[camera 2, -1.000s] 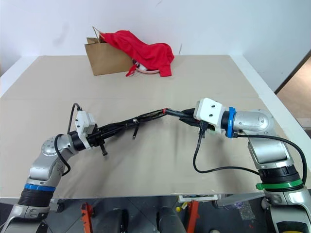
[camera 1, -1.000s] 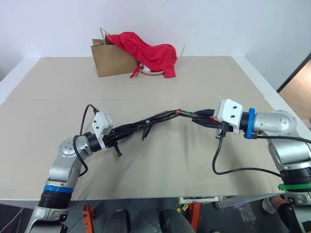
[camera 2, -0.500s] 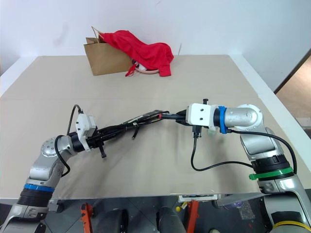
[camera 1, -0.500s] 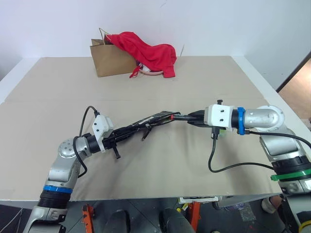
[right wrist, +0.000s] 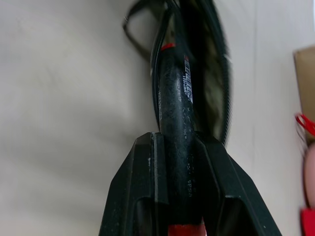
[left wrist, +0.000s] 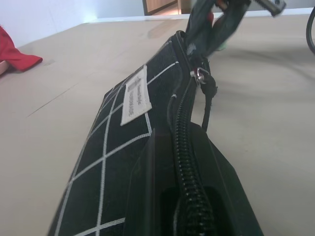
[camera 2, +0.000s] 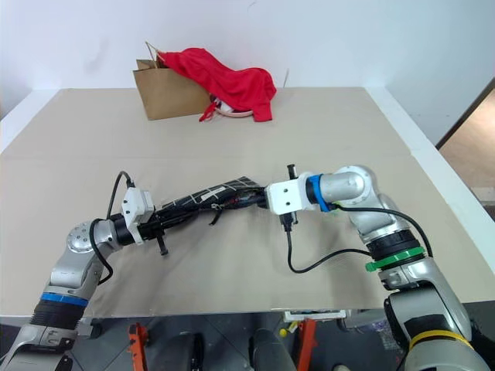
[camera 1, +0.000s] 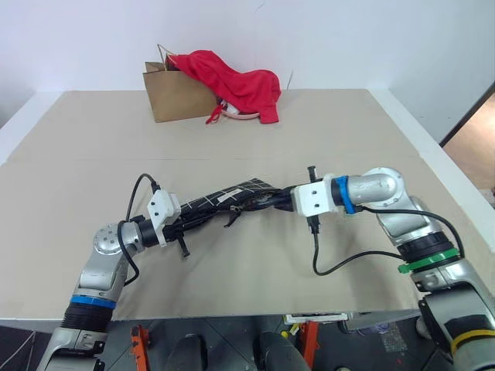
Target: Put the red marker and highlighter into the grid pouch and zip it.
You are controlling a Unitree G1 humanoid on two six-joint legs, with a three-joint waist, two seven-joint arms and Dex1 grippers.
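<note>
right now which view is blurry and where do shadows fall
Right wrist view: the grid pouch mouth is smeared, the red marker in the right pincer sharper. Left wrist view: near zipper soft, label crisp. Left eye view: soft shadow under the pouch on the table.

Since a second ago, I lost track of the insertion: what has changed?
The right gripper, shut on the red marker, has swung left and pushed it into the grid pouch mouth. The left gripper still clamps the pouch's other end.
</note>
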